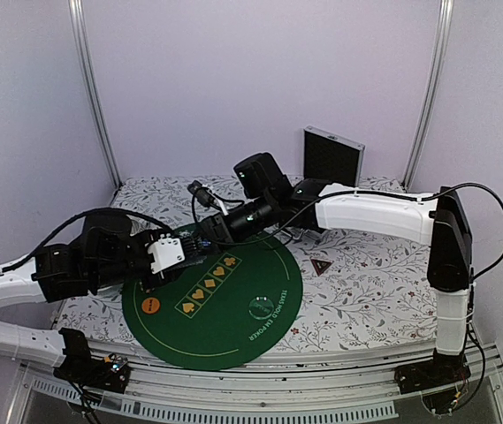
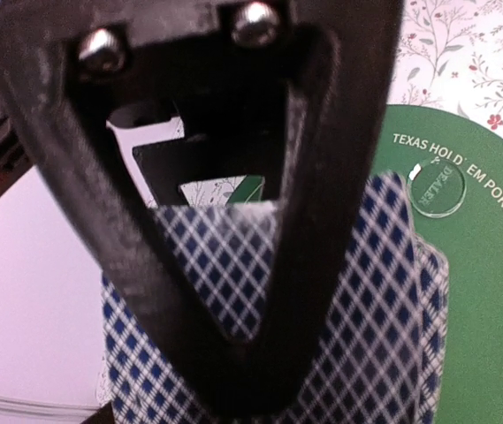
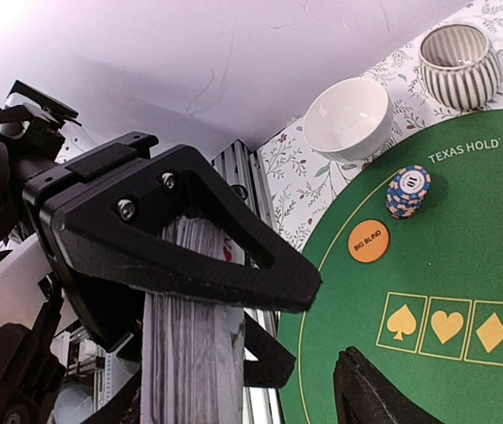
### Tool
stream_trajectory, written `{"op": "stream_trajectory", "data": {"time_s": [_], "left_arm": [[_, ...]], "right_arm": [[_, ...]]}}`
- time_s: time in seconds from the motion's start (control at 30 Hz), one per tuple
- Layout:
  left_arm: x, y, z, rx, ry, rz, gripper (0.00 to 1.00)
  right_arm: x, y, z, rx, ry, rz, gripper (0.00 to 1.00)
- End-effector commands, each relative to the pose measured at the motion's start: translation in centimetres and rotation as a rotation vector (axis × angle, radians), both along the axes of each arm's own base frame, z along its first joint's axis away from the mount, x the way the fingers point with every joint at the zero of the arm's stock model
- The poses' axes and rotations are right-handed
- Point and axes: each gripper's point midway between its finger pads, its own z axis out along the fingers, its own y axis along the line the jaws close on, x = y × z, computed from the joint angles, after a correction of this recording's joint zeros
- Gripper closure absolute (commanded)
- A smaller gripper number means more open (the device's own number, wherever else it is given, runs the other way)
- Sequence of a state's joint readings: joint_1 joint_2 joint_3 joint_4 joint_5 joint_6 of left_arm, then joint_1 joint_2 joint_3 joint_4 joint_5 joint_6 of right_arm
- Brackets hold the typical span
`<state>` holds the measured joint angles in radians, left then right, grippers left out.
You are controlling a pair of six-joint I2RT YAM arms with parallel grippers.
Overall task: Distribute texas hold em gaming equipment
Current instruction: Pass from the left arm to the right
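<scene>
One deck of playing cards [image 2: 384,291] sits clamped in the left gripper's [image 1: 173,258] fingers above the green poker mat's [image 1: 233,327] far-left edge; the right gripper's [image 1: 209,231] fingers stand apart just beside it.

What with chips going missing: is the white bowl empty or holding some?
Empty: the white bowl shows only bare white inside, right wrist view.

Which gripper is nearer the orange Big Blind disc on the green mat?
Left. The left gripper hangs just beyond the orange disc; the right gripper sits farther back and to the right.
</scene>
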<state>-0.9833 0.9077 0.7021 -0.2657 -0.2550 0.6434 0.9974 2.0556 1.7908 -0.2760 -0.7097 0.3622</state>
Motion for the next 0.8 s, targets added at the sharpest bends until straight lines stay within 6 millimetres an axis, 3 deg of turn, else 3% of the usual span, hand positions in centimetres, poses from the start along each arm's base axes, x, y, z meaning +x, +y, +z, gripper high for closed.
{"op": "stream_trajectory", "data": {"time_s": [0.0,0.33,0.47,0.77], "left_arm": [[0.3,0.1,1.2,-0.069,-0.008,0.027,0.50],[0.9,0.4,0.3,-0.052,0.011,0.057,0.50],[1.0,0.3,-0.1,-0.053,0.030,0.061,0.50],[1.0,0.2,-0.6,-0.056,0.054,0.068,0.52]], "right_arm": [[1.5,-1.7,0.1,-0.028,-0.008,-0.068,0.38],[0.2,-1.7,1.4,0.014,0.001,0.013,0.38],[-0.2,-1.6,2.9,0.046,-0.007,0.038,0.35],[0.3,-1.6,3.5,0.052,0.013,0.014,0.27]]}}
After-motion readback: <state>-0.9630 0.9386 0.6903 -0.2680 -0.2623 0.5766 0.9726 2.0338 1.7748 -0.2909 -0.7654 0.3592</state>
